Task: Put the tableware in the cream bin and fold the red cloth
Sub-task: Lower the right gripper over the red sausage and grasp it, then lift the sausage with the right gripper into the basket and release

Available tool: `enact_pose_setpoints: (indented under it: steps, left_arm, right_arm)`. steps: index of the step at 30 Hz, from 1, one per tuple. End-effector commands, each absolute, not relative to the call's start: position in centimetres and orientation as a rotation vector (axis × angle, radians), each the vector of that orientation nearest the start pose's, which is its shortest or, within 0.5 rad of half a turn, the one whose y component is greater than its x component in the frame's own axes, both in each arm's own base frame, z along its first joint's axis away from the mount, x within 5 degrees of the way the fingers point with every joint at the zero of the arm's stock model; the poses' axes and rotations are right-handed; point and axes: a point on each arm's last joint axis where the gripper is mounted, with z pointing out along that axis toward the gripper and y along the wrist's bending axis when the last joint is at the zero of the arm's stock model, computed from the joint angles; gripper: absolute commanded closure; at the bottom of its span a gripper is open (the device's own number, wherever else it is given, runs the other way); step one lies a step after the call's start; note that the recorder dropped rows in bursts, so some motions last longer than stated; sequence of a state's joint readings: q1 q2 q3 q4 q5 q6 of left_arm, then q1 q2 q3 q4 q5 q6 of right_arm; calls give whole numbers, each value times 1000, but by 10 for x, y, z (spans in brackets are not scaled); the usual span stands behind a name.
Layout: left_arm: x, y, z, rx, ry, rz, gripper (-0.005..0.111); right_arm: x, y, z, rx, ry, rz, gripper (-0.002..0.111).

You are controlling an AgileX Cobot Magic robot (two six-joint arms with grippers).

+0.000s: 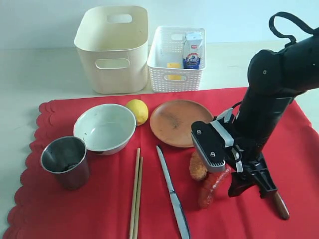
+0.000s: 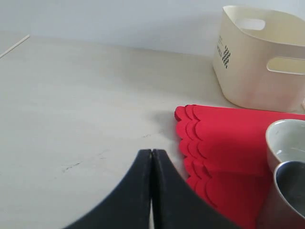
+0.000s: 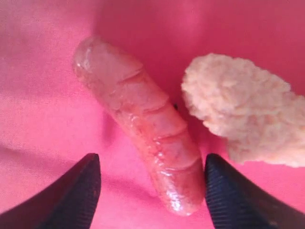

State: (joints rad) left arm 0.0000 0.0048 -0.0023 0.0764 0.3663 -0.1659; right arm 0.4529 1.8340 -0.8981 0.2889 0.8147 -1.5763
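Sausage point(image 3: 143, 124) is sitting right under my right gripper point(image 3: 151, 164), fingers spread wide on either side of it, with the nugget point(image 3: 243, 114) lying just beside. Left gripper point(image 2: 151, 155) is hanging clenched over bare table, just off the red cloth's point(image 1: 99, 201) scalloped edge. Tableware's all lying on the cloth: steel cup point(image 1: 66, 160) by the scalloped edge, white bowl point(image 1: 104, 127) just beside it, brown plate point(image 1: 172, 122) toward the far edge, chopsticks point(image 1: 135, 194) and knife point(image 1: 172, 194) running to the near edge. Cream bin point(image 1: 113, 50) is standing on the table past the cloth's far edge.
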Motion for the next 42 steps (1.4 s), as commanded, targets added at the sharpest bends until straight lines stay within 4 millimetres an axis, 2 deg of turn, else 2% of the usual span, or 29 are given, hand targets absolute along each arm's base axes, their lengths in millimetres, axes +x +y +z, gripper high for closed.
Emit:
enact_pose_setpoints:
  steps: [1,14,15,16,18,23,26,29,36,42]
  left_arm:
    - [53,3,181,-102,1836,-37,107]
    - [53,3,181,-102,1836,-37,107]
    - [53,3,181,-102,1836,-37,107]
    - [53,3,181,-102,1836,-37,107]
    - [53,3,181,-102,1836,-37,107]
    - [53,3,181,-102,1836,-37,107]
    - [53,3,181,-102,1836,-37,107]
    - [53,3,181,-102,1836,-37,107]
    - [53,3,181,-102,1836,-37,107]
    - [53,3,181,-102,1836,-37,107]
  right_arm:
    - [250,143,121,-2433,1910,330,49]
    - [249,146,118,-2377,1959,384,58]
    - [249,146,117,-2378,1961,386,61]
    - [249,145,116,-2384,1967,394,72]
    - [249,145,115,-2364,2008,389,84]
    - [247,137,115,-2411,2082,322,107]
    - [245,133,116,-2472,2093,315,108]
    - [245,134,120,-2458,2094,326,108]
    - [246,144,160,-2314,2068,389,108]
    - [238,149,207,-2092,1986,396,108]
